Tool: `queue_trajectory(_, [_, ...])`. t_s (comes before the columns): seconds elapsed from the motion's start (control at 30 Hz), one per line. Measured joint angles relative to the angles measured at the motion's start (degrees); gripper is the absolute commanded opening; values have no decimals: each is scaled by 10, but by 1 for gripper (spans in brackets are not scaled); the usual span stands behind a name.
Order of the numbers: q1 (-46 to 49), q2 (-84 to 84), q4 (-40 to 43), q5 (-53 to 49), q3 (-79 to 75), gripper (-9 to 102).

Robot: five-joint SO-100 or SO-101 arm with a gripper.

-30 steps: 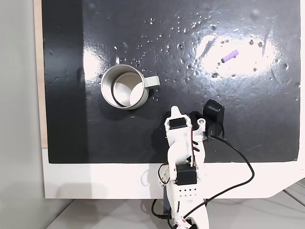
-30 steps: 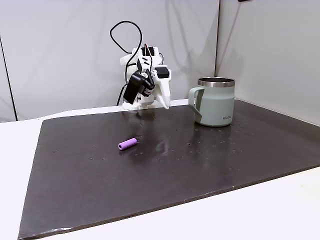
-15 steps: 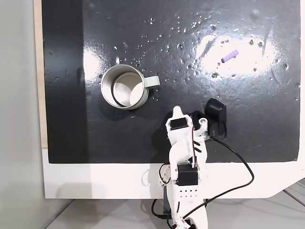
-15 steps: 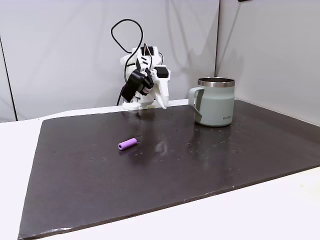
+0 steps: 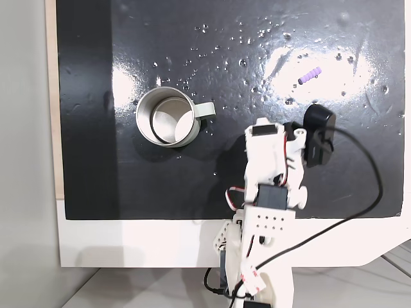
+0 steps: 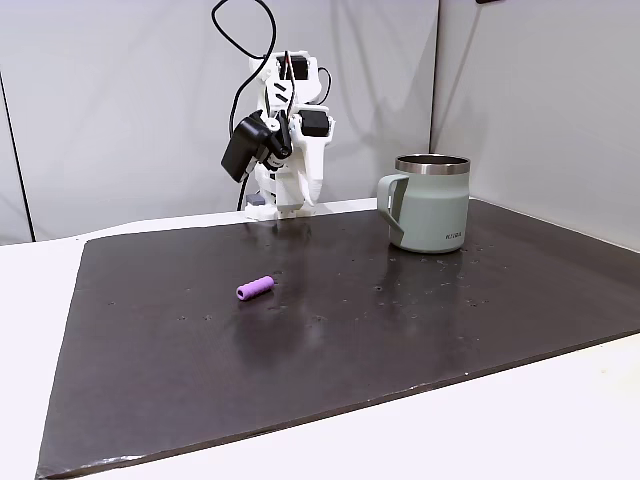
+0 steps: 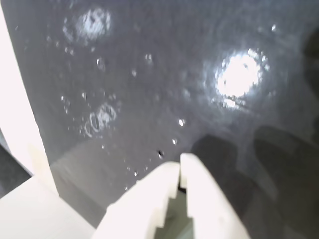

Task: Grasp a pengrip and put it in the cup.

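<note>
The pengrip is a tiny light-purple ribbed tube lying on the black mat at the upper right of a fixed view from above; in the side-on fixed view the pengrip lies left of centre. The cup is a silvery mug standing upright, handle to its right; from the side the cup stands at the right. My arm is raised near the mat's near edge, well short of the pengrip. In the wrist view my gripper is shut, its white fingertips touching, with nothing between them and bare mat below.
The black mat lies on a white table. A black cable loops from the arm's right side. Grey walls stand behind and to the right of the mat. Bare mat separates the cup and the pengrip.
The arm has lifted and swung right in the view from above, toward the pengrip's side. The cup and pengrip have not moved.
</note>
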State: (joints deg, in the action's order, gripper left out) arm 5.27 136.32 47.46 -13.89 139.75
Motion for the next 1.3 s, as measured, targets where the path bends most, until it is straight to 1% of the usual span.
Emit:
queue_trajectory(0.23, [35,-171,-35,-75,-115,0])
queue_trajectory(0.5, [63,-340,-40,-166,-240,0])
queue_trajectory(0.57, [69,-375,-40,-186,-275,2])
queue_trajectory(0.8, [92,-463,-40,-248,-355,17])
queue_trajectory(0.93, [111,-515,-40,-264,-401,21])
queue_trajectory(1.07, [126,-562,-11,-257,-459,23])
queue_trajectory(1.3, [140,-646,96,-244,-588,23])
